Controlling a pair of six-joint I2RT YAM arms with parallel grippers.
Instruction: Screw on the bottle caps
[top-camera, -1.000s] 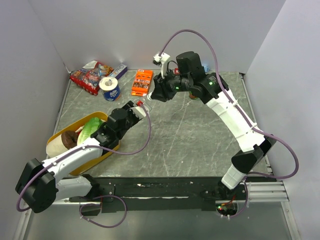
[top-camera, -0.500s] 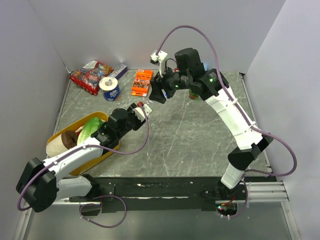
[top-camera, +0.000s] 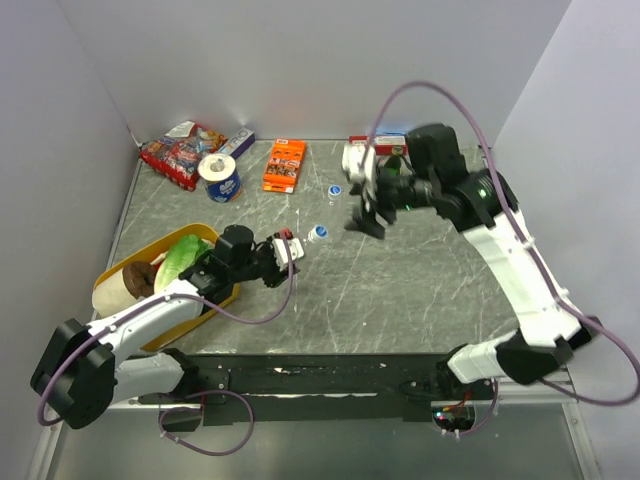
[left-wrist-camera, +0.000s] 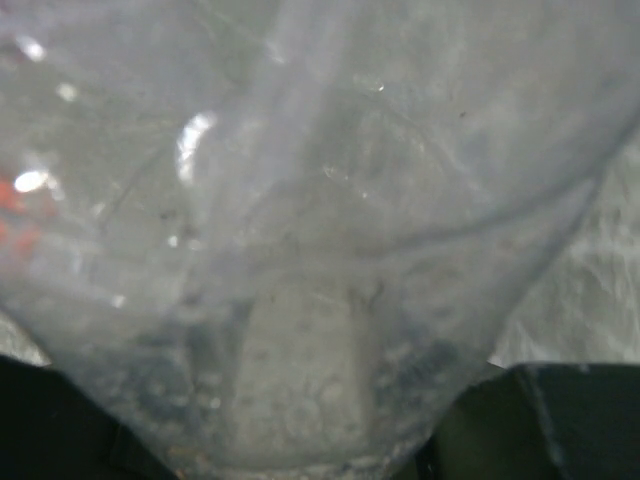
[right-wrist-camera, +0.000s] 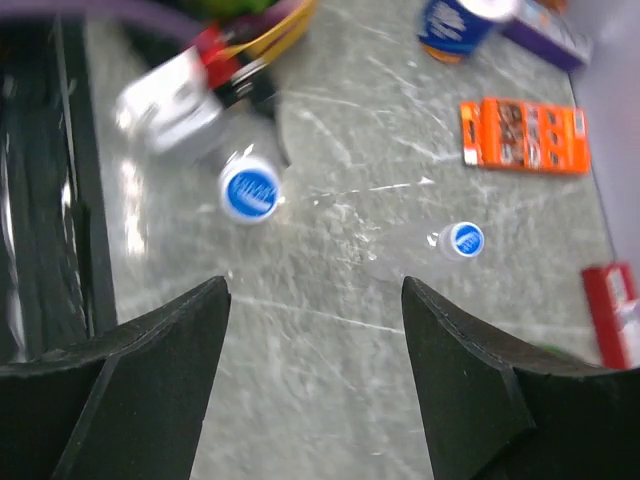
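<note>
The left gripper (top-camera: 296, 243) reaches out over the grey table (top-camera: 420, 290), and it is closed on the first bottle (left-wrist-camera: 320, 250). This little clear bottle fills almost all of the left wrist view, so it is pinched between the two fingers. The first cap (top-camera: 318, 233) is blue with a white mark, and it sits on the end of that bottle, just past the fingertips. The bottle does not touch the table. The second bottle (right-wrist-camera: 438, 244) is a bit farther back on the table, all by itself. The second cap (right-wrist-camera: 466, 240) sits on top of it. The two bottles are near each other but do not touch. The right gripper (top-camera: 364, 213) hangs in the air, near both bottles on their right. Its black fingers (right-wrist-camera: 150, 380) are spread wide apart and there is nothing between them. An orange box (top-camera: 284, 165) lies flat near the back of the table. A blue and white roll (top-camera: 219, 178) stands to the left of the box.
</note>
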